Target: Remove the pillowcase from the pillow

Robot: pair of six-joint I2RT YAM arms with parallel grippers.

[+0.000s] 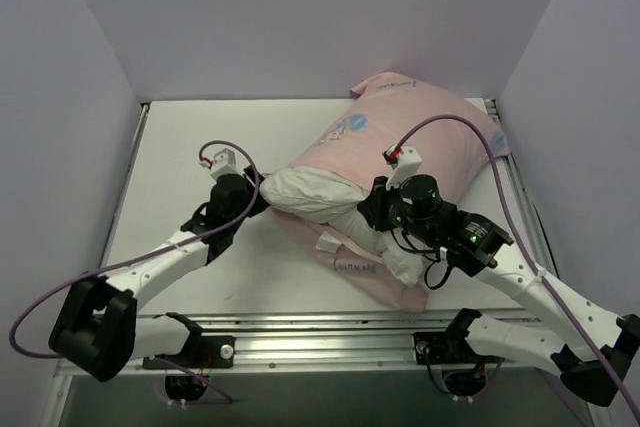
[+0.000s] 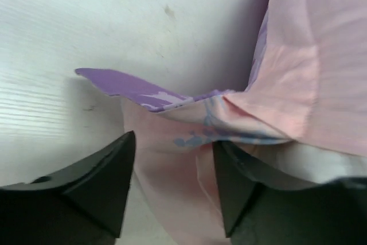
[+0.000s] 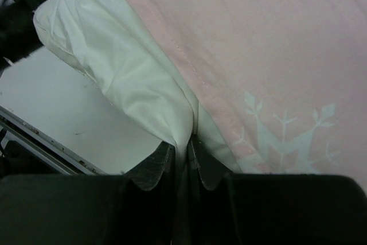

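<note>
The pillowcase (image 1: 430,127) shows its pale pink reverse and still covers the far half of the pillow. The white pillow (image 1: 310,192) bulges out of its near-left opening, a small tag (image 1: 328,243) at its edge. My left gripper (image 1: 262,195) is at the pillow's left end. In the left wrist view it (image 2: 174,142) is open, with pink pillowcase fabric (image 2: 172,170) lying between the fingers and a purple flap (image 2: 123,84) ahead. My right gripper (image 1: 372,209) is on the pillow's near side. In the right wrist view it (image 3: 181,143) is shut on a fold of the white pillow (image 3: 132,67) beside the pillowcase hem (image 3: 189,67).
White table (image 1: 190,137) enclosed by pale walls on three sides. An aluminium rail (image 1: 330,332) runs along the near edge and another (image 1: 512,187) along the right. Purple cables (image 1: 455,122) loop over the arms and the pillow.
</note>
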